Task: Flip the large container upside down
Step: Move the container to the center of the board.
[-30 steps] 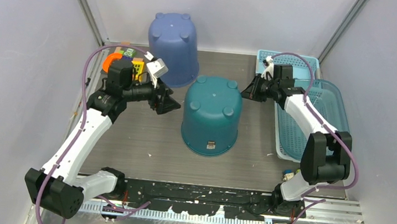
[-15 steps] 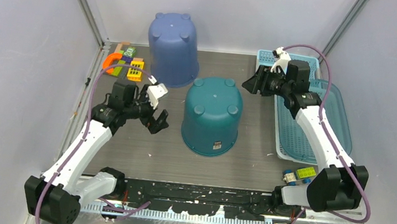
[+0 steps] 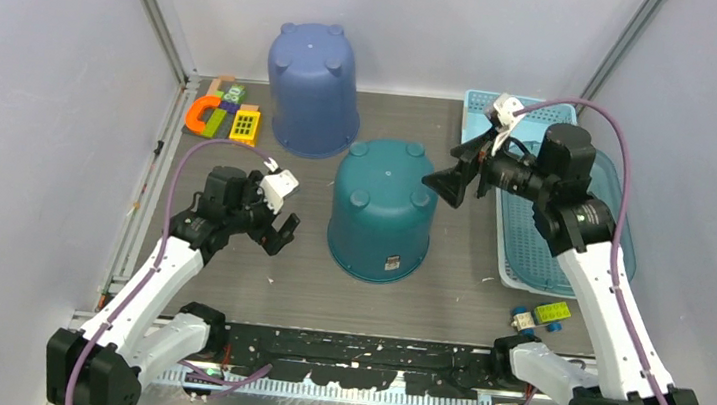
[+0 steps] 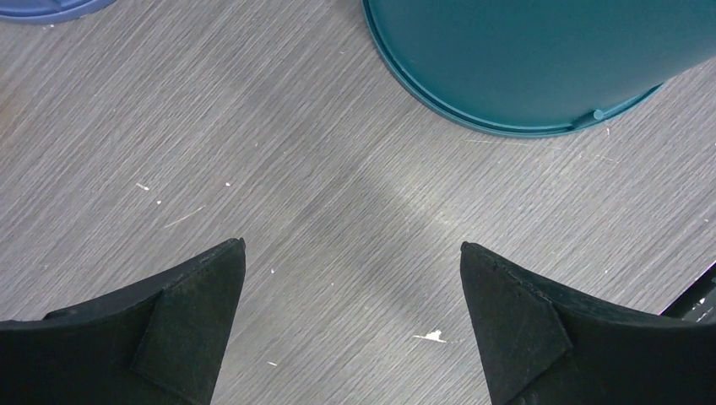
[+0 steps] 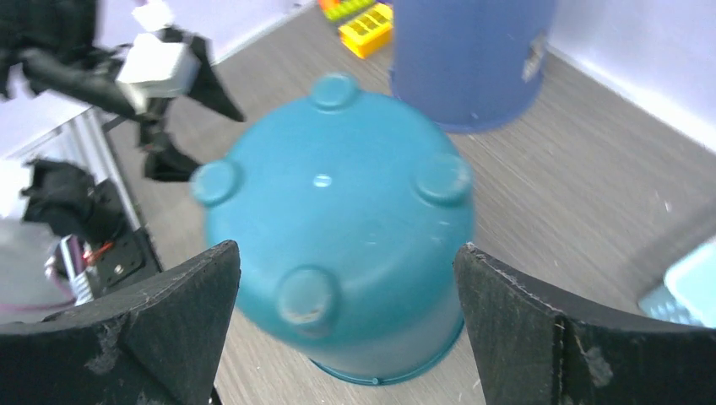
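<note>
The large container [image 3: 382,210] is a teal tub standing upside down mid-table, rim on the wood and its round feet pointing up. My left gripper [image 3: 281,235] is open, low over bare table to the tub's left and apart from it. In the left wrist view the gripper [image 4: 352,246] frames empty wood, with the tub's rim [image 4: 540,59] at the top right. My right gripper [image 3: 442,186] hangs open above the tub's right shoulder, touching nothing. In the right wrist view the gripper [image 5: 348,247] looks down on the tub's base [image 5: 338,194].
A blue-purple tub [image 3: 314,87] stands upside down just behind the teal one. Coloured toy blocks [image 3: 221,116] lie at the back left. A light-blue basket [image 3: 532,231] fills the right side, with small toys [image 3: 542,314] near its front corner. Walls close in on three sides.
Both grippers backed away from the teal tub. The right one opened from shut and rose. The left one opened fully and drew toward the near edge.
</note>
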